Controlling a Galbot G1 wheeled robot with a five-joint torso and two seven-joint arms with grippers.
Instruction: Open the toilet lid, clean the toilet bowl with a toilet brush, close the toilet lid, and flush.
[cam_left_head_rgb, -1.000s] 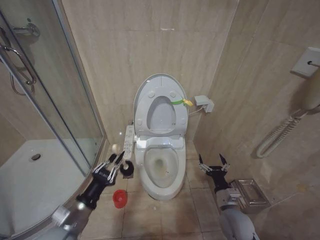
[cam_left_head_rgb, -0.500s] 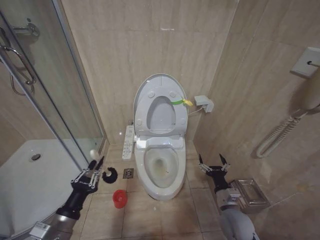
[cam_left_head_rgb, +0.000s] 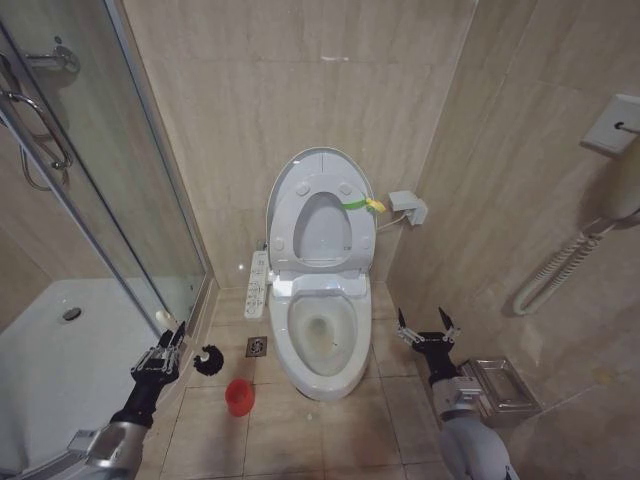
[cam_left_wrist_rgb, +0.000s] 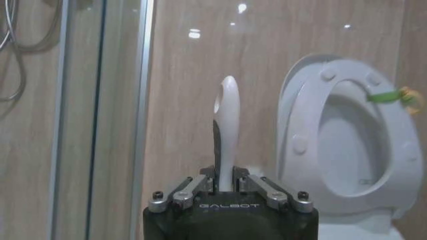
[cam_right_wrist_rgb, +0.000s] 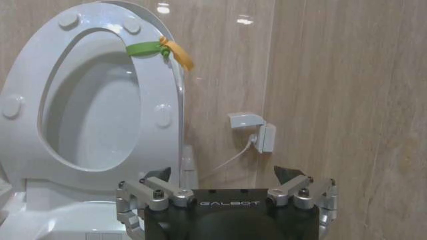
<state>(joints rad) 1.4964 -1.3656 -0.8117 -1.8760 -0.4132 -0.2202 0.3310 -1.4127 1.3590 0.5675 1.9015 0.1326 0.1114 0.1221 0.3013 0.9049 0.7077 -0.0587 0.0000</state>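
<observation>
Head view: beige tiled floor (cam_left_head_rgb: 330, 425), toilet bowl (cam_left_head_rgb: 322, 345) against tiled wall (cam_left_head_rgb: 250, 110).

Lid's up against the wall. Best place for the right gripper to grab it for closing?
Grip the toilet lid at its free right edge beside the yellow-green loop, coming in from the front right. It stands about upright with the seat raised against it, so that rim is exposed. The open right gripper idles on that side.
</observation>
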